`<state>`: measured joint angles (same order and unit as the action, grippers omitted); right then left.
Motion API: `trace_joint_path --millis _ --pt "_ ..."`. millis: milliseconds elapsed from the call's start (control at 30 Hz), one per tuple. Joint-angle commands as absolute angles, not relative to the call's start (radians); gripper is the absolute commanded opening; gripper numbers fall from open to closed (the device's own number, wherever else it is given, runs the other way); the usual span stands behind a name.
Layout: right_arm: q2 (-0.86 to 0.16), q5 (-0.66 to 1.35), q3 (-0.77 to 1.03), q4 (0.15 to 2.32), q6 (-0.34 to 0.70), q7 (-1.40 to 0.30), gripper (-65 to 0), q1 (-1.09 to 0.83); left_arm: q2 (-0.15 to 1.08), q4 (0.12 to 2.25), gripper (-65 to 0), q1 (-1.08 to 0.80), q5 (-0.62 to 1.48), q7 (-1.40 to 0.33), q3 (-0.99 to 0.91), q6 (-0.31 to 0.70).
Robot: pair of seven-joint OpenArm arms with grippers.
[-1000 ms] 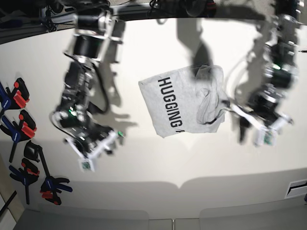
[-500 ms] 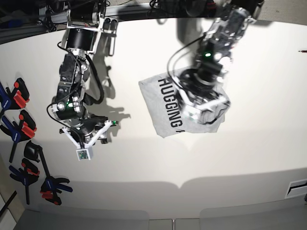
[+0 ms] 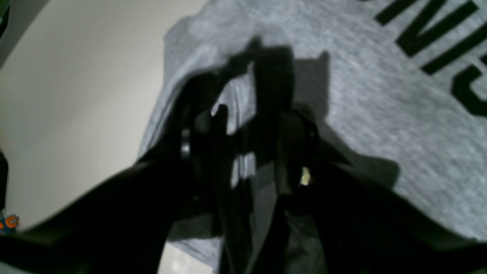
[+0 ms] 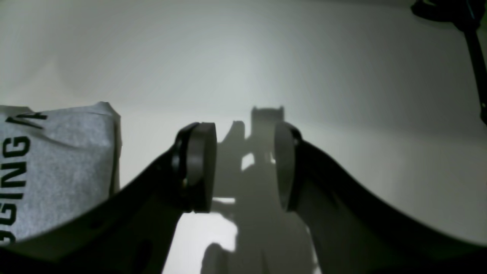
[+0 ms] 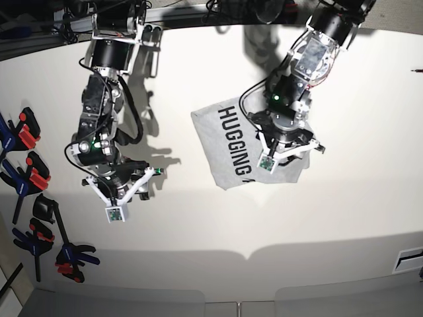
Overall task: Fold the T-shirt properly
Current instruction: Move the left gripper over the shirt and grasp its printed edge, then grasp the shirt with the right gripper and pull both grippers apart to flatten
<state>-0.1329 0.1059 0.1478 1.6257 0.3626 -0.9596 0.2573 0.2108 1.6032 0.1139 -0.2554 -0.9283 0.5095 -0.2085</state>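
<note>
The T-shirt [image 5: 228,142] lies partly folded on the white table, light grey with black "HUGGING" lettering facing up. My left gripper [image 5: 287,143] hangs over its right part and hides the bunched cloth there. In the left wrist view the dark fingers [image 3: 293,144] stand apart just above the grey T-shirt [image 3: 361,106], with cloth showing through the gap of the left gripper [image 3: 247,144]. My right gripper [image 5: 119,183] is off to the left over bare table. Its jaws [image 4: 243,163] are open and empty, with the T-shirt [image 4: 57,163] edge to their left.
Several blue, black and orange spring clamps [image 5: 26,178] lie along the table's left edge. A grey padded edge [image 5: 264,290] runs along the front. A small orange-and-blue object peeks in at the lower left of the left wrist view.
My left arm has swung in from the right of the T-shirt and now sits over its right part, covering the bunched cloth. The right arm shifted slightly and settled.
</note>
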Motion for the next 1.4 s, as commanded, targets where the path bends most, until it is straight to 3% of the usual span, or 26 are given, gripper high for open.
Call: trace_joint_path --millis 0,267,567,733,967,1133,1367 --pt "-0.141 0.115 0.15 1.645 0.366 -0.931 -41.5 0.282 0.208 1.617 -41.1 0.133 -0.267 -0.917 0.506 -0.221" --pt "-0.141 0.116 0.15 1.645 0.366 -0.923 -41.5 0.282 0.163 1.605 -41.1 0.134 -0.241 -0.84 0.506 -0.22" --pt "-0.141 0.116 0.15 1.645 0.366 -0.924 -41.5 0.282 0.162 1.504 -42.9 0.139 -0.434 -0.897 0.506 -0.224" --pt "-0.141 0.115 0.15 1.645 0.366 -0.923 -41.5 0.282 0.162 1.505 -50.8 0.14 -0.562 -0.929 0.506 -0.335" --pt "-0.141 0.116 0.15 1.645 0.366 -0.922 -41.5 0.282 0.163 1.505 -51.3 0.17 -0.741 -1.066 0.506 -0.438" --pt "-0.141 0.121 0.15 1.645 0.366 -0.92 -41.5 0.282 0.165 1.505 -51.3 0.167 -0.762 -1.156 0.506 -0.445" --pt "-0.132 0.26 0.149 1.645 0.367 -0.92 -41.5 0.282 0.211 1.505 -51.3 0.189 -0.792 -1.153 0.506 -0.445"
